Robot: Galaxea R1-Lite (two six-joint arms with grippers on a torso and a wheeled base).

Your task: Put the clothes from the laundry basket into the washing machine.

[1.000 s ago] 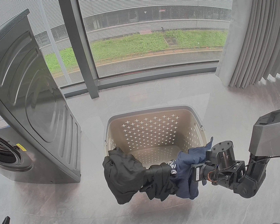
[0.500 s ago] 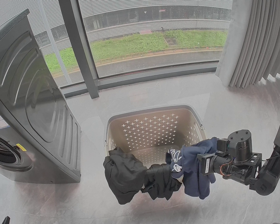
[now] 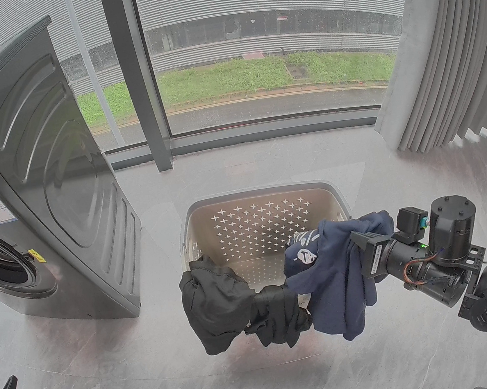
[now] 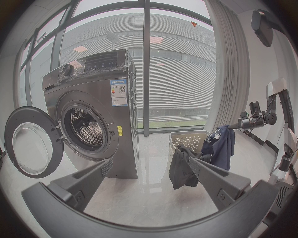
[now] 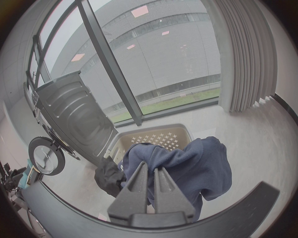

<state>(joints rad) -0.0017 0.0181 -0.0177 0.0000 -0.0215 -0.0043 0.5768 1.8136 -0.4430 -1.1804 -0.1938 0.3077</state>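
right tool (image 5: 150, 167), clamped on navy garment (image 3: 337, 286), has lifted it higher from laundry basket (image 3: 261, 192); transfer to washing machine (image 3: 47, 169) follows.

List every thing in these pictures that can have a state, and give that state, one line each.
washing machine door, swung open
drum, looks empty
laundry basket, upright, bottom bare where visible
black garment, draped over the basket's near rim
navy garment, hanging in the air from the right gripper
right gripper, shut on the navy garment
left gripper, open, holding nothing
curtain, gathered to one side
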